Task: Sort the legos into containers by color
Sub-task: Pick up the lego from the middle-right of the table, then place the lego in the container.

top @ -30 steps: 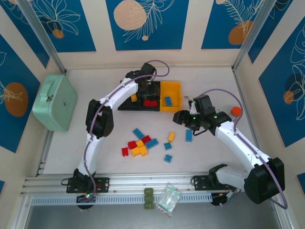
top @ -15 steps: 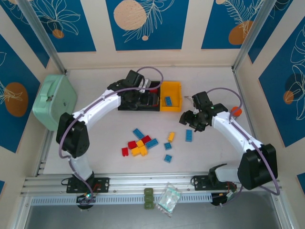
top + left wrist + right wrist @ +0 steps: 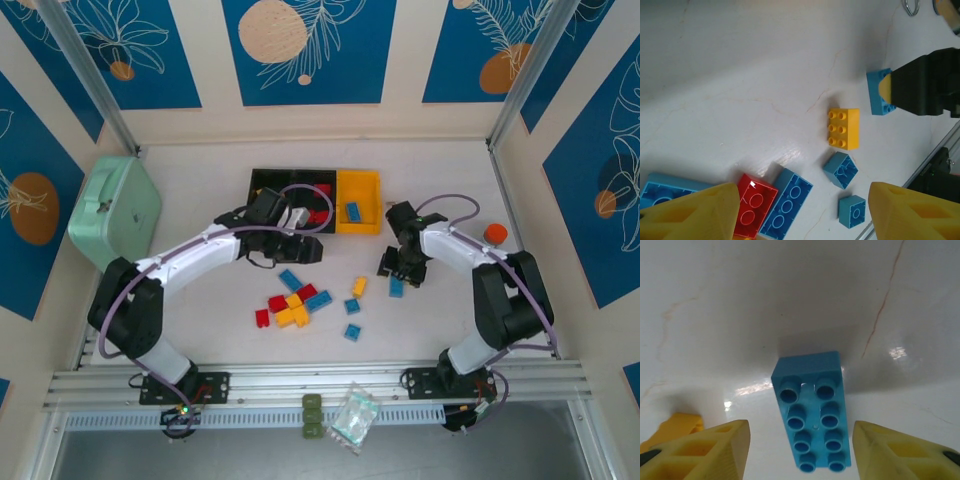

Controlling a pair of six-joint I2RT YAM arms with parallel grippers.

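Surface: glossy white table [image 3: 200, 180], faintly cracked, walled by blue-and-cream leaf panels.
Bins [image 3: 262, 180]: three joined open boxes at the middle of the table's far edge, two black and one yellow. They are hard plastic with straight walls.
Done: one blue piece [image 3: 353, 211] lies in the yellow bin [image 3: 360, 180], and red pieces [image 3: 322, 197] show in the black bin beside it.
Left to do: about a dozen legos are loose mid-table. Most sit in a red, yellow and blue cluster [image 3: 290, 305], with strays toward the right edge.
Progress: by my judgement under halfway.
Left claw [image 3: 802, 200]: wide and empty, above the far side of the cluster.
Right claw [image 3: 801, 432]: wide, astride a blue eight-stud brick [image 3: 810, 375] lying flat on the table. Its pads [image 3: 715, 445] are clear of the brick's sides.
Legos: hard, shiny and boxy, with round studs on top. Overturned ones show hollow tubes underneath.
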